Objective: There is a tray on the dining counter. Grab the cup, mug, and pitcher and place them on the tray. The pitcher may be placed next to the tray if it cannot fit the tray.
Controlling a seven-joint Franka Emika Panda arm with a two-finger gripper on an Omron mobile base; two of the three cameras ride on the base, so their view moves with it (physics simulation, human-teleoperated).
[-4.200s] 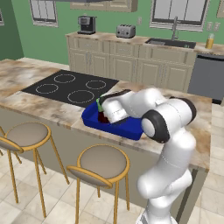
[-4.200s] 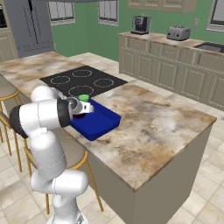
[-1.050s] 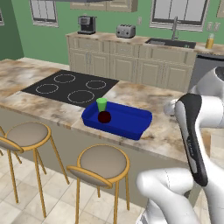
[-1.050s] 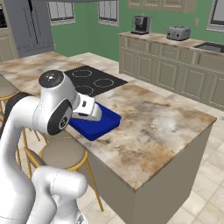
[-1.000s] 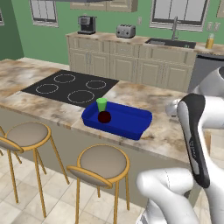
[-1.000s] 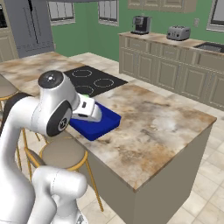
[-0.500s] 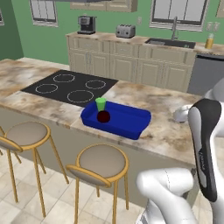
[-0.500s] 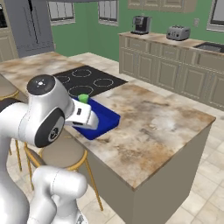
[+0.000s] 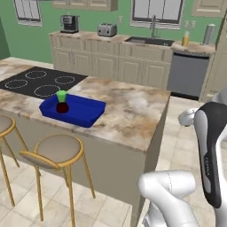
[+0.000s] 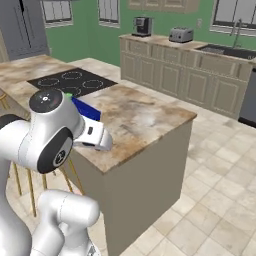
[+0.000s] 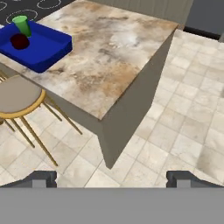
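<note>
The bright blue tray lies on the dining counter beside the black cooktop. In the tray's left end stand the green cup and the dark red mug. The hand view has the tray, cup and mug at its upper left. A yellow-orange soap bottle stands on the far wall counter, right of the sink. My gripper is open and holds nothing. It hangs out past the counter's end corner, over the tiled floor and well away from the tray.
Round stools stand along the near side of the island. A grey canister stands right of the soap bottle, above the dishwasher. A toaster and a coffee maker sit on the wall counter. Tiled floor lies beyond the island's end.
The whole picture has shifted left, so the base has driven right along the island. The arm has swung away from the tray toward the island's end. The jaws stayed open.
</note>
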